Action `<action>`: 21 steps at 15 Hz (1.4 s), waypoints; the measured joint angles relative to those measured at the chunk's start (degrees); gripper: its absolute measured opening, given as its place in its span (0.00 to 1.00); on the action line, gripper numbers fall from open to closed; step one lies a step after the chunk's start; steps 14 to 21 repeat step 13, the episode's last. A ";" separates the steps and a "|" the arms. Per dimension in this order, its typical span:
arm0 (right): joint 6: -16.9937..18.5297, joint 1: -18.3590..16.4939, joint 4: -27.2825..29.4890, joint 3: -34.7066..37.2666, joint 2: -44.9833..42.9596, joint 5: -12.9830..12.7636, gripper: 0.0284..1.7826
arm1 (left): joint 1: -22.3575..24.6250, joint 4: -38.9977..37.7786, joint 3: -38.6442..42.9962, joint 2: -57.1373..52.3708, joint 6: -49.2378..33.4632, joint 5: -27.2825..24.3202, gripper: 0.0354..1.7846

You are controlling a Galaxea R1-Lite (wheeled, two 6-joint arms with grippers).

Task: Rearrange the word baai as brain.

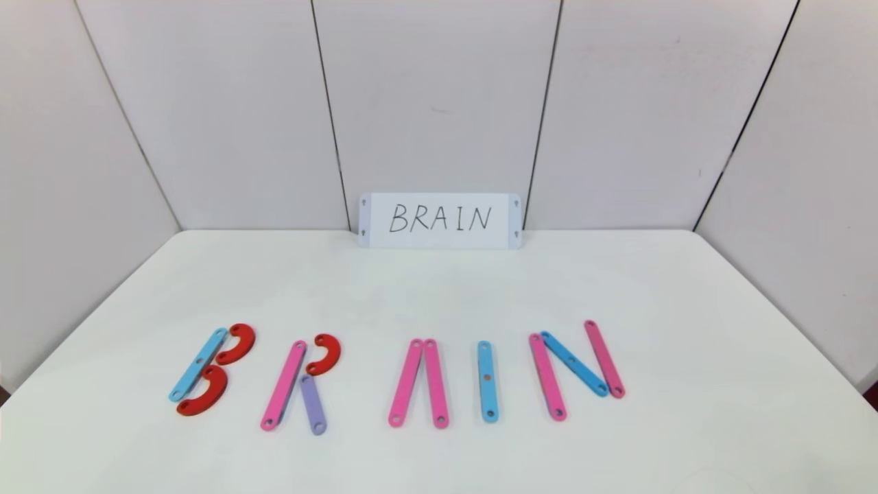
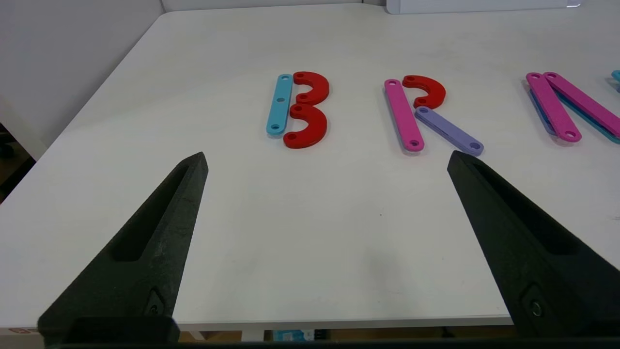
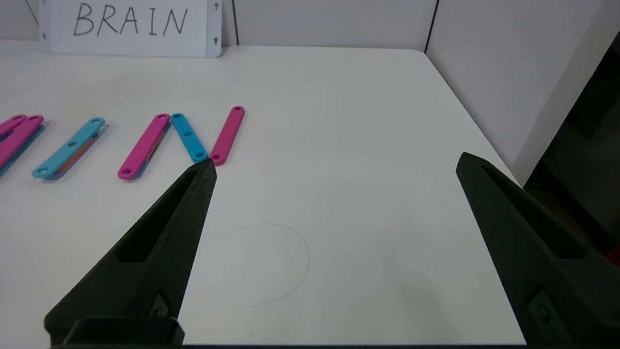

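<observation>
So the flat plastic letter pieces with small holes (image 1: 411,374) lie in one row across the front half of the white table (image 1: 439,288), and they read B R A I N from the robot's left to its right. The B is a light-blue straight strip (image 1: 197,364) with two red half-ring curves (image 1: 219,370) touching its right side. The R is a pink strip (image 1: 284,385), one red half-ring curve (image 1: 325,353) at its top, and a purple strip (image 1: 313,404) as the slanted leg. The A is just two pink strips (image 1: 419,383) meeting at the top, with no crossbar. The I is a single light-blue strip (image 1: 486,381), and it might be stacked on another piece, hard to tell from the right wrist view. The N is two pink strips (image 1: 576,367) with a light-blue diagonal (image 1: 575,363) between them.

The white card with black handwritten BRAIN (image 1: 440,220) leans against the back wall, well behind the row.

Neither arm shows in the head view. The left gripper (image 2: 327,160) hangs near the table's front edge, short of the B and R, fingers spread wide with nothing between them. The right gripper (image 3: 335,162) is the same, spread wide and holding nothing, near the N.
</observation>
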 joint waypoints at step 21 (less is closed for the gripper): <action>-1.13 0.02 1.40 0.22 0.00 0.07 0.97 | 0.00 0.05 0.00 0.00 -1.10 0.02 0.97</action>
